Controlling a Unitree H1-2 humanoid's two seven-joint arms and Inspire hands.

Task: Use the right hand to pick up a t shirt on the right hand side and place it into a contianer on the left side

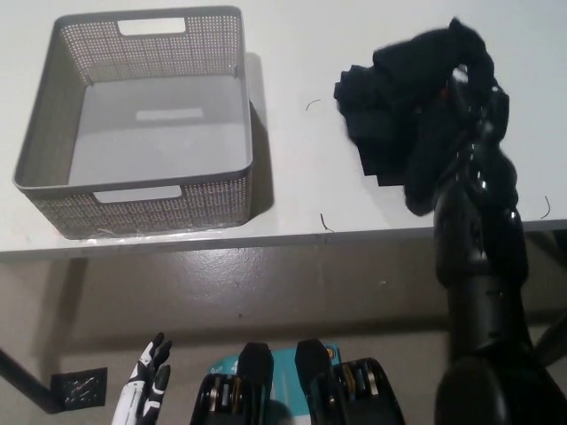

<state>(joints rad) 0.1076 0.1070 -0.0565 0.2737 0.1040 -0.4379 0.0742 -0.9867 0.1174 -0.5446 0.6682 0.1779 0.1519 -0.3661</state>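
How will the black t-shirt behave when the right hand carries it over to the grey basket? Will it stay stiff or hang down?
Probably floppy: the black t-shirt is bunched in soft folds around the right hand. Loose parts may well hang and drag, perhaps catching on the rim of the grey basket. It looks light. The left hand rests low.

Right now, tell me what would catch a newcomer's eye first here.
First, the black right hand at the table's right, shut on a bunched black t-shirt that hangs in a clump over the white table. Next, the grey perforated basket at the left, with nothing inside it. The white left hand rests low at the bottom left, below the table edge, open.
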